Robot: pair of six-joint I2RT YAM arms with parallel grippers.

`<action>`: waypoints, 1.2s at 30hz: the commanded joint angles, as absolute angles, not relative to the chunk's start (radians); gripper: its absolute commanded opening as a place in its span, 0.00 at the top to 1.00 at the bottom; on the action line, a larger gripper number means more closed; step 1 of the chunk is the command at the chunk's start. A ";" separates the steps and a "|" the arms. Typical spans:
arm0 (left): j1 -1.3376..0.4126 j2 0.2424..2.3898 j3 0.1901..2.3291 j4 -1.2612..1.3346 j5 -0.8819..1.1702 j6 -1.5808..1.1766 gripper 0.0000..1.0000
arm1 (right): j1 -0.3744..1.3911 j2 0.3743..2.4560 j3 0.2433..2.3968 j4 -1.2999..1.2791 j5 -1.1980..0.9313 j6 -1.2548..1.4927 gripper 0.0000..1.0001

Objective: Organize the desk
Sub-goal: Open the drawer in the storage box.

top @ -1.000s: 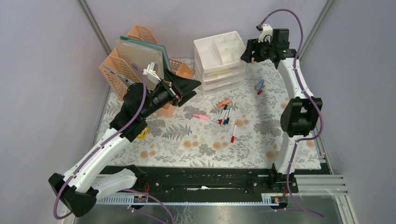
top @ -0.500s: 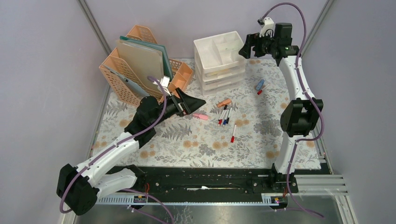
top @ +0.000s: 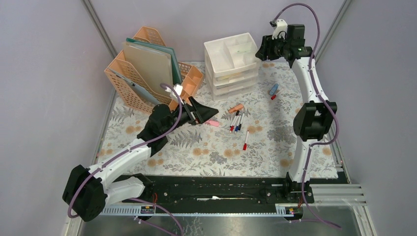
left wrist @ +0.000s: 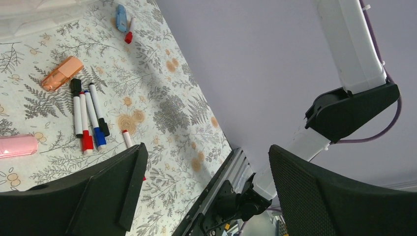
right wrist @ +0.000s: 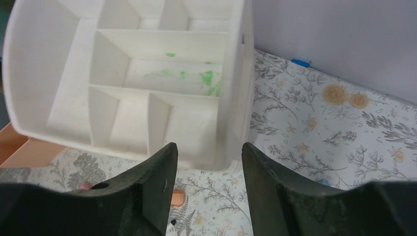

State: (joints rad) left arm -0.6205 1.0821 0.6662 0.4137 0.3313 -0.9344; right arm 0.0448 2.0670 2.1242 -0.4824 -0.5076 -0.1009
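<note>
The desk (top: 265, 142) is covered with a pale fern-and-flower cloth and has a black rail along its near edge. On it lie a pink block (top: 212, 123), an orange highlighter (top: 236, 108), a bunch of markers (top: 237, 121), a single red-capped marker (top: 245, 140) and a blue and a red piece (top: 273, 90). My left gripper (top: 204, 112) is open and empty, hovering just left of the pink block. In the left wrist view the jaws (left wrist: 206, 177) are wide apart, with the markers (left wrist: 87, 118) beyond them. My right gripper (top: 260, 49) is open and empty, high beside the white drawer unit (top: 231, 64).
A peach file rack (top: 147, 73) holding folders stands at the back left. In the right wrist view the drawer unit's divided top tray (right wrist: 128, 83) sits just beyond the open gripper (right wrist: 209, 162). Metal frame posts and grey walls close in the sides.
My left arm has moved down beside the file rack towards the pink block, jaws open. My right gripper shifted slightly by the drawer unit's top.
</note>
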 commanded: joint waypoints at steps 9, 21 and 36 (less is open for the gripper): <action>-0.618 1.075 0.614 0.524 0.292 -0.947 0.01 | 0.081 2.214 2.295 -0.505 -0.403 -0.139 0.63; -0.627 1.302 0.602 0.869 0.260 -1.085 0.01 | 0.093 1.910 1.831 -0.252 -0.262 0.096 1.00; -0.662 1.879 0.778 1.363 0.095 -1.197 0.01 | 0.216 1.709 1.584 -0.213 0.047 0.425 1.00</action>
State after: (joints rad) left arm -0.6579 1.7969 0.7311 1.1030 0.2035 -1.1614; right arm 0.1783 1.7786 1.5959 -0.2272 0.0139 0.2329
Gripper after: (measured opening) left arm 0.987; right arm 0.133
